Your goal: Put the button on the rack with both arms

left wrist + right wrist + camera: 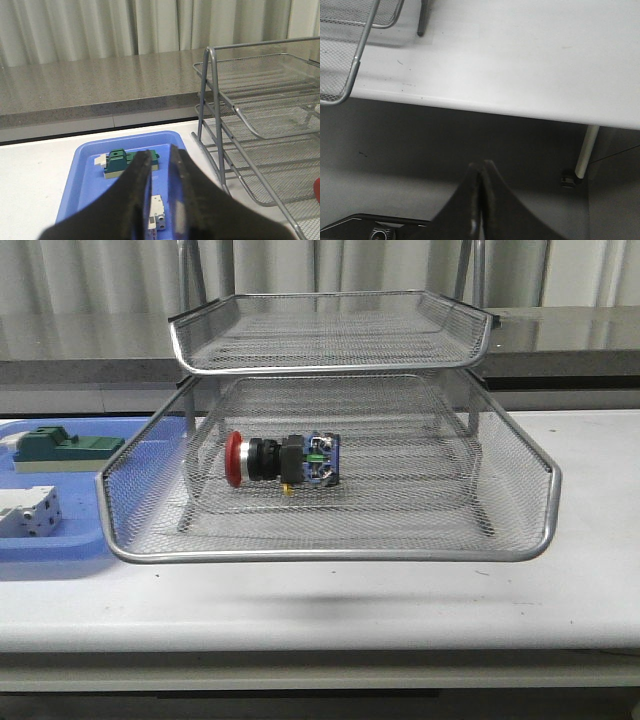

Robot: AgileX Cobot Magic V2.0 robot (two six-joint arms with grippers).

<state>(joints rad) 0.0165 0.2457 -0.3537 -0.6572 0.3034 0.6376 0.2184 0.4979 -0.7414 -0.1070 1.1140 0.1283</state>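
Lying on its side in the rack's (520, 490) lower visible tier, the button (283, 459) already sits clear of both tools.

Its long axis runs across the tray, red head toward the left arm's side and blue block toward the right's. Left tool (160, 192) has its fingers nearly together with only a thin gap and nothing between them; it hangs over the blue tray (85, 185) holding the green block (125, 162) and white component (156, 212), with the rack off to its right-hand side, so it looks the nearer arm. Right tool (479, 200) is closed and empty, out past the surface (520, 55) edge, the rack's corner beyond it, well apart.
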